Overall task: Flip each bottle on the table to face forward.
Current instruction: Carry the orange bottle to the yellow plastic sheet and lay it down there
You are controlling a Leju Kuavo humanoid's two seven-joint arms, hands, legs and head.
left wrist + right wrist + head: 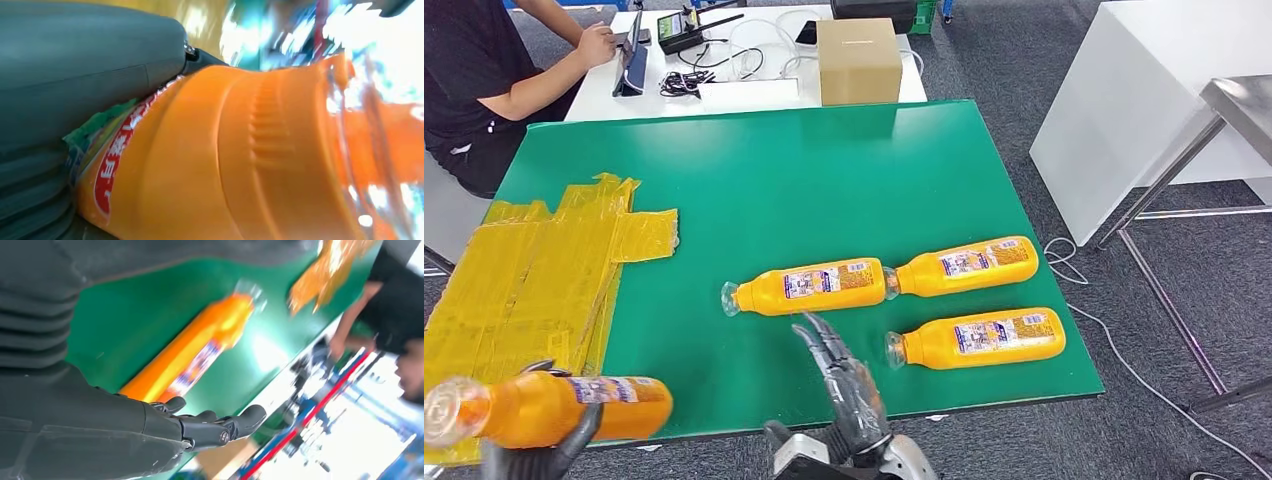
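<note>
Now the green surface (804, 190) is carrying three orange bottles lying on their sides at its near right: one (809, 286) in the middle, one (966, 265) touching its base, and one (979, 339) nearer. The left hand (534, 455) is gripping a fourth bottle (549, 408) at near left, fingers clamped round its body. The right hand (844, 385) is hovering with fingers apart. Filled, smooth plastic is probably slippery; the labelled mid-body seems best. Label writing is too blurred to read.

We see a lab or office workspace — grey carpet (984, 60), white desks (1124, 90), cables (754, 50), and a person (484, 70) at a laptop (632, 62).
</note>
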